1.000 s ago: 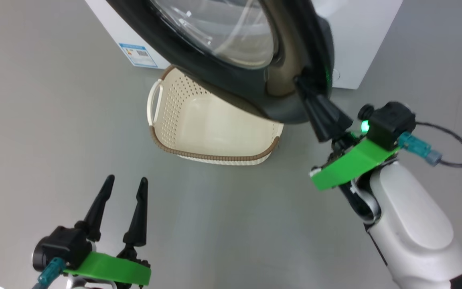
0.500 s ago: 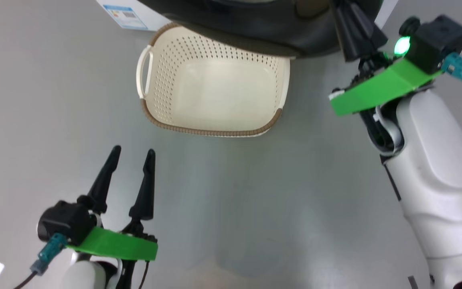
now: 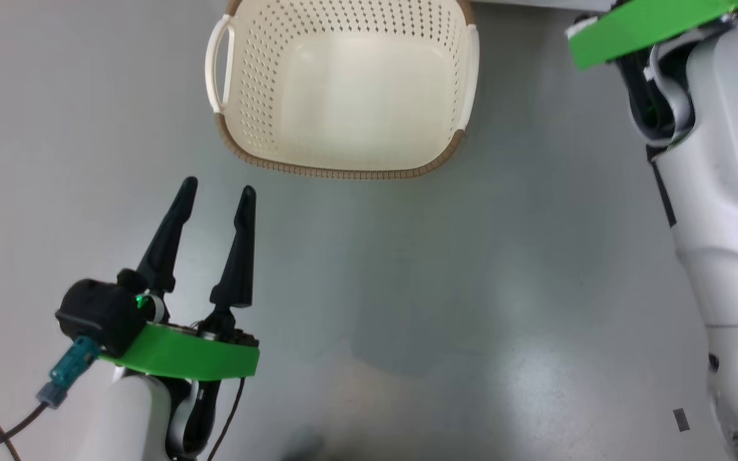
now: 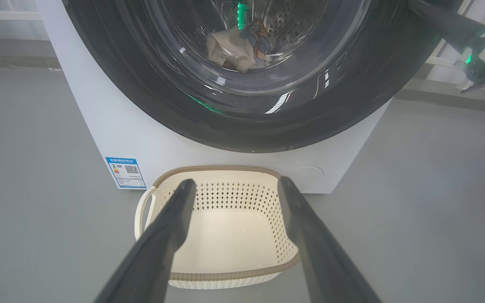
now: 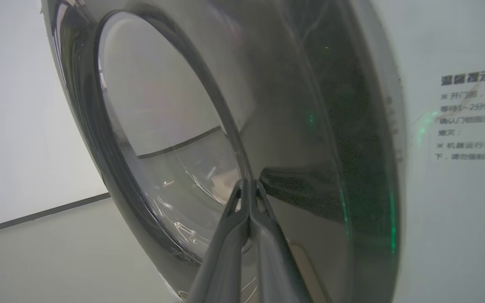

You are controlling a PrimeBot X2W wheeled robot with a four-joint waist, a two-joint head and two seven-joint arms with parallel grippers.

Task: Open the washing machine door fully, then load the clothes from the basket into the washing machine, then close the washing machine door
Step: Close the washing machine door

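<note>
The cream basket stands on the floor with nothing inside; it also shows as the basket in front of the white washing machine. The washing machine door lies against the machine's front. Through its glass I see the clothes bundled in the drum. My left gripper hangs open and empty short of the basket. My right gripper is shut, its tips pressed on the black ring of the door. Its fingers reach the door's right edge.
Grey floor spreads around the basket. A blue label sits low on the machine's left, a round service cap low on its right. My pale right forearm fills the right side of the head view.
The head camera has tilted down, so the door and machine have left its top edge and most of the basket shows. The right gripper stays shut at the door; the left stays open.
</note>
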